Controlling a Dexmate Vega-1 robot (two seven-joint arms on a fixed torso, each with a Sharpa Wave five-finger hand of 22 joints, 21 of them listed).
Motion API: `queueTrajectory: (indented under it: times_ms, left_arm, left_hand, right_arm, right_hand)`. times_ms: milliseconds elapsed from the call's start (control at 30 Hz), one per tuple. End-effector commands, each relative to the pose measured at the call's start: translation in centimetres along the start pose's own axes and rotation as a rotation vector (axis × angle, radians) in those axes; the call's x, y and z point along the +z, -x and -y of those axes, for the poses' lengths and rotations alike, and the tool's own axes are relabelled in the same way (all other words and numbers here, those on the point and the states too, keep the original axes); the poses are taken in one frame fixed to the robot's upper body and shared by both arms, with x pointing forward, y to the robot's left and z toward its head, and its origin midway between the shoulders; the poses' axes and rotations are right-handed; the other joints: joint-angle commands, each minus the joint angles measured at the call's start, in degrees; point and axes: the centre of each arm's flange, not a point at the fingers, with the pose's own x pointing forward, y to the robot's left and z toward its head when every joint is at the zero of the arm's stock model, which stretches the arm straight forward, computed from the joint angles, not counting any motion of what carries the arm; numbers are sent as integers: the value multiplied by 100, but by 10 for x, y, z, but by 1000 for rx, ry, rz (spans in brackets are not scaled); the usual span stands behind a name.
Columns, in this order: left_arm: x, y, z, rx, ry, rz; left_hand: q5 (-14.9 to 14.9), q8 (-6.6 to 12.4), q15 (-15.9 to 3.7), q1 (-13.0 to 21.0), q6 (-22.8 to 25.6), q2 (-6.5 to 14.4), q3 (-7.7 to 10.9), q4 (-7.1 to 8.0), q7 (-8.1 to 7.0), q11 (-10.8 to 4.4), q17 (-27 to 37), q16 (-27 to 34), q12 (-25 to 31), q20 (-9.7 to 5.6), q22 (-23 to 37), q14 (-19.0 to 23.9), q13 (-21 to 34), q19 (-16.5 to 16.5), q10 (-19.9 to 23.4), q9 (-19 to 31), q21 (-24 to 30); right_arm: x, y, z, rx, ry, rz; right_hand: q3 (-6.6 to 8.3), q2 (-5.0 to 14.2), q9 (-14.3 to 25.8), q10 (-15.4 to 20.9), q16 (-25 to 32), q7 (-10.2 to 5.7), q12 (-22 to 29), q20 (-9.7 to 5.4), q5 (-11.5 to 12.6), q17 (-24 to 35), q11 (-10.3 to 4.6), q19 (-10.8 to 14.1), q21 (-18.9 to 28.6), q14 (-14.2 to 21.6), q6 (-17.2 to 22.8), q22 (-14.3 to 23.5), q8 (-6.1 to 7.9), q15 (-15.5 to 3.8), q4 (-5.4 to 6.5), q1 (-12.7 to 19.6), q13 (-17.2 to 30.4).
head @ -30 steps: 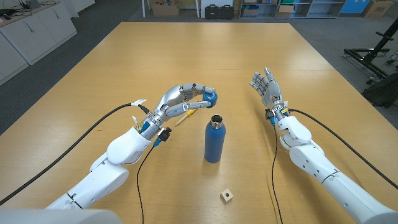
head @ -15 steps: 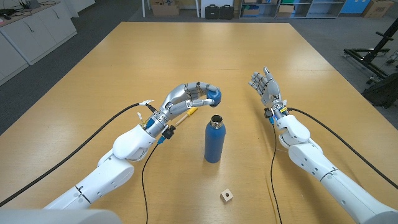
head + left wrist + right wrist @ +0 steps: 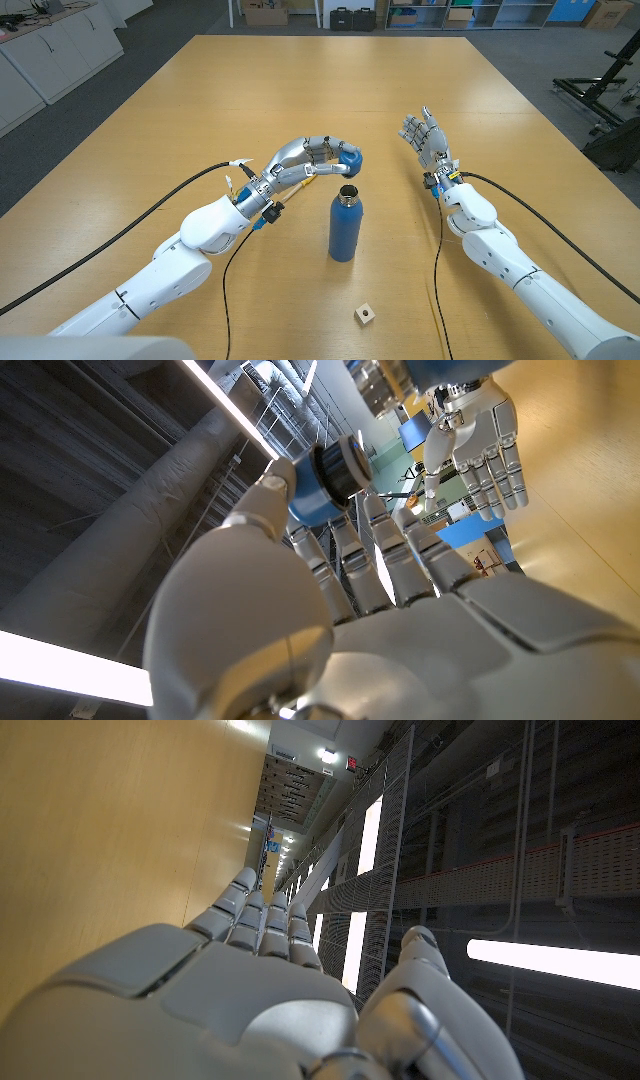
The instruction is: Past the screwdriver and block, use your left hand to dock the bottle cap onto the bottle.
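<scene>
A blue bottle (image 3: 345, 228) stands upright at the table's middle with its neck open. My left hand (image 3: 305, 162) holds the blue bottle cap (image 3: 350, 159) between thumb and fingertips, in the air just above and slightly behind the bottle's mouth. The left wrist view shows the cap (image 3: 325, 480) pinched at the fingertips, its ribbed black rim facing away. A screwdriver with a yellow handle (image 3: 302, 183) lies on the table under the left hand, mostly hidden. My right hand (image 3: 427, 140) stands open to the right of the bottle, fingers up, holding nothing; my right hand (image 3: 478, 445) shows in the left wrist view too.
A small wooden block (image 3: 365, 315) lies near the table's front edge, in front of the bottle. Black cables trail from both wrists across the wooden table (image 3: 330, 80). Cabinets, boxes and cases stand on the floor beyond the far edge.
My left hand has carried the cap to the right, closer to the bottle's mouth. The right hand and the bottle have stayed put.
</scene>
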Motion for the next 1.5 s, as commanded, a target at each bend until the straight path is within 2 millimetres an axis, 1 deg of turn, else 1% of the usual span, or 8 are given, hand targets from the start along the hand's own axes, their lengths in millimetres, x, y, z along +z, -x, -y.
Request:
queueTrajectory:
  times_ms: [33,367,667,933,1300,1500]
  left_arm:
    - [5,3,-4,-8,22,-7]
    - [7,14,0,9,49,-8]
    - [8,24,2,8,70,-16]
    - [12,24,4,-19,59,-19]
    - [13,25,1,-27,40,-45]
    - [9,25,2,-40,43,-53]
  left_hand:
    - [31,-7,-969,-139,52,274,304,246,-27,-468,5,-7,39,-415,12,12,66,9,718,25,5]
    - [36,-7,-974,-148,80,284,317,238,-24,-468,4,-8,34,-409,11,11,66,10,733,27,6]
    - [41,-12,-975,-154,93,289,329,229,-18,-469,3,-10,35,-409,11,9,67,13,762,28,8]
    - [43,-16,-974,-158,102,288,337,221,-24,-469,1,-13,35,-406,11,4,68,12,780,29,8]
    - [46,-23,-972,-168,111,291,348,216,-22,-468,0,-13,31,-401,11,6,68,12,795,31,9]
    - [48,-20,-971,-179,139,293,355,215,-18,-467,-1,-13,28,-402,10,6,68,10,806,32,8]
  right_arm:
    - [4,5,-2,1,6,20]
    - [13,1,-3,8,23,25]
    - [11,-6,-7,16,29,15]
    - [10,-10,-8,16,36,12]
    - [7,-16,-8,17,33,9]
    - [8,-19,-9,24,40,10]
  right_hand:
    - [-6,59,17,52,1,-7,-17,-8,-25,32,1,56,-12,45,46,29,-10,20,-8,-5,13]
    - [-7,59,17,55,1,-5,-17,-6,-25,33,0,59,-21,47,55,29,-7,14,-8,-4,13]
    - [-8,59,17,58,-1,-3,-17,-7,-25,33,3,60,-29,45,54,29,-8,13,-8,-4,13]
    - [-9,60,16,59,-5,-3,-17,-7,-25,33,6,66,-35,37,57,30,-7,17,-8,-4,13]
    - [-10,61,16,63,-4,-4,-17,-11,-25,33,4,67,-44,42,61,30,-6,19,-8,-3,13]
    - [-11,61,16,63,-3,-2,-17,-8,-25,34,-3,67,-49,46,64,30,-5,17,-8,-3,13]
